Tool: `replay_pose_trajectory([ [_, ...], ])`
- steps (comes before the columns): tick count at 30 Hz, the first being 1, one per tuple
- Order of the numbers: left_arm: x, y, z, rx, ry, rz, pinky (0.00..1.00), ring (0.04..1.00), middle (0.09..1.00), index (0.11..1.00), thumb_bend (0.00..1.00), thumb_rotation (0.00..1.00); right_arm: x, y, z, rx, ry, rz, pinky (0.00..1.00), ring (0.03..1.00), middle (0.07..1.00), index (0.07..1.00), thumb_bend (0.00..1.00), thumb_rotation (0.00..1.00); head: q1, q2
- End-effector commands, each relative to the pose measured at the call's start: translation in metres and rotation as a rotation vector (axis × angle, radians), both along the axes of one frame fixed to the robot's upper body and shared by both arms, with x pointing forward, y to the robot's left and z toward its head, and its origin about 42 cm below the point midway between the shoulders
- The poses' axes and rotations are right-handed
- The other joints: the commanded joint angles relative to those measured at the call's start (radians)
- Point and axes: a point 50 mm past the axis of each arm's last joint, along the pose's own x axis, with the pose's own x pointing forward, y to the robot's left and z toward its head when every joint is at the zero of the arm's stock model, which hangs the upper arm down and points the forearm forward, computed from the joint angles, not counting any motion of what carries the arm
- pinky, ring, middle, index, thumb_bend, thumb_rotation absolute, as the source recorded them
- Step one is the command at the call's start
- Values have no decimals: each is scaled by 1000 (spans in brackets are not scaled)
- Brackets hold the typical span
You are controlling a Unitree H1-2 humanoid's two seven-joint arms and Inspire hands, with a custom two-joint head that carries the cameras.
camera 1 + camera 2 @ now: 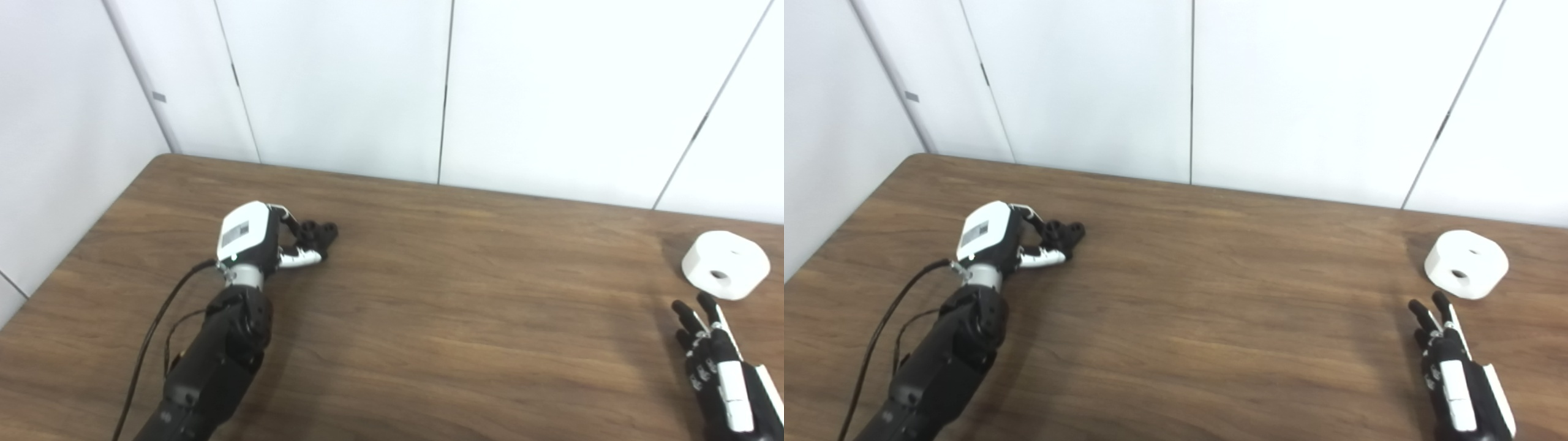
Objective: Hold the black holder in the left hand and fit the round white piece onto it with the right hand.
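Your left hand (254,236) sits far left on the brown wood-grain table (441,318), fingers curled onto the small black plastic holder (318,234); the grip looks closed on it. The grey label on the hand's white back is unreadable. Your right hand (1454,367) lies empty, fingers spread, near the round white piece (1466,264), not touching.

- My left hand (257,236) covers part of the black holder (318,233); whether my fingers grip it, I cannot tell.
- My right hand (719,367) is cut off at the bottom edge.
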Motion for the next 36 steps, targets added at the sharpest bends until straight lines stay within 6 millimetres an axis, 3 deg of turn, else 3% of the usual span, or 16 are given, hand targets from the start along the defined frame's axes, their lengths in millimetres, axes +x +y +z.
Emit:
replay_pose_trajectory([
  [1,-3,-15,18,5,-68,-74,689,828,735,485,521,49,-9,13,-12,29,48,21,1000,1000,932,1000,644,891,-6,4],
  [6,-25,-43,18,65,-70,-222,658,811,739,486,516,55,-8,18,-10,38,49,24,1000,1000,947,1000,634,888,-48,24],
  [13,-59,-79,23,72,-66,-377,751,833,761,487,514,57,-6,29,-4,15,42,24,1000,1000,948,1000,625,904,-101,51],
  [18,-84,-99,17,69,-62,-493,753,840,767,488,515,56,-7,39,2,7,42,18,1000,994,937,1000,594,916,-154,79],
  [25,-108,-118,5,42,-28,-600,723,842,768,487,516,53,-8,49,10,0,47,5,1000,987,931,1000,574,921,-198,115],
  [36,-137,-138,-11,-6,20,-745,788,836,770,487,516,47,-6,55,23,-19,46,1,1000,991,936,1000,579,924,-231,170],
])
